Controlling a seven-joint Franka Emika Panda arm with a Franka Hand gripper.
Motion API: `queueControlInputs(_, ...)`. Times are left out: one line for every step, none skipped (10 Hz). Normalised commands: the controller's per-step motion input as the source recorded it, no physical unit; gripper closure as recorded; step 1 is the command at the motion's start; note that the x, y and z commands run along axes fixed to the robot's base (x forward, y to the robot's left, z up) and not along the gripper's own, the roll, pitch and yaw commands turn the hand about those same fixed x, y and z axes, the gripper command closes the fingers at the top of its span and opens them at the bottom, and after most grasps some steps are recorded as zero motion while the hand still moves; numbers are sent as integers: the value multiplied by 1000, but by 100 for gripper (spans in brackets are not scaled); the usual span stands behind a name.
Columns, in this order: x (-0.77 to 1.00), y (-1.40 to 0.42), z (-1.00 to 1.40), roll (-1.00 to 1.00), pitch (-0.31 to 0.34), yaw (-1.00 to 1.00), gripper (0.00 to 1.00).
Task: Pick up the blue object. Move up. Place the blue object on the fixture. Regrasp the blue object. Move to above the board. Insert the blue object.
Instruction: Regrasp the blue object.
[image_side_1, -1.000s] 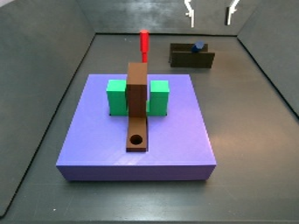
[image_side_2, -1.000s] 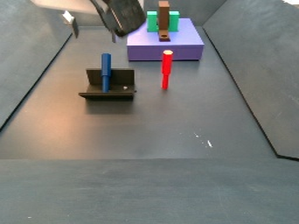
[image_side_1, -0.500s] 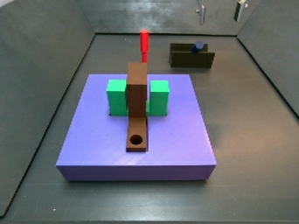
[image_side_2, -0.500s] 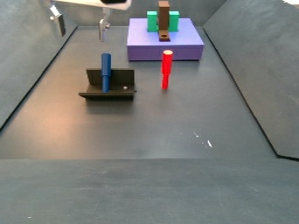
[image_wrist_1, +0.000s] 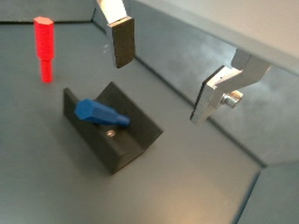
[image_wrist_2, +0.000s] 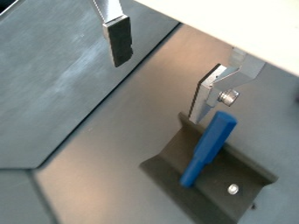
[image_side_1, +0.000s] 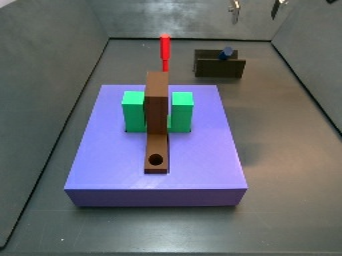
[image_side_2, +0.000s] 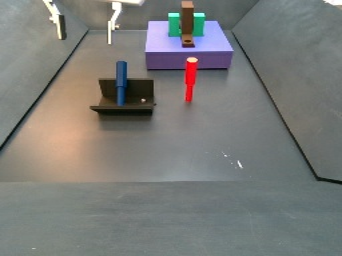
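In a wrist view the gripper (image_wrist_1: 176, 74) hangs above the fixture (image_wrist_1: 117, 140), fingers wide apart and empty; the blue object (image_wrist_1: 100, 111) leans in its channel. In a side view the blue object (image_side_2: 122, 81) leans on the fixture (image_side_2: 123, 101). Regrasping comes next: descend and close around the peg.
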Motion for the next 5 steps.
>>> queueControlInputs(80,0,14,1000,103,331,0)
queueControlInputs(29,0,0,1000,109,343,0)
queueControlInputs(0,0,0,1000,111,346,0)
queueControlInputs(-34,-43,0,1000,103,337,0)
queueControlInputs(-394,-277,-180,1000,-17,274,0)
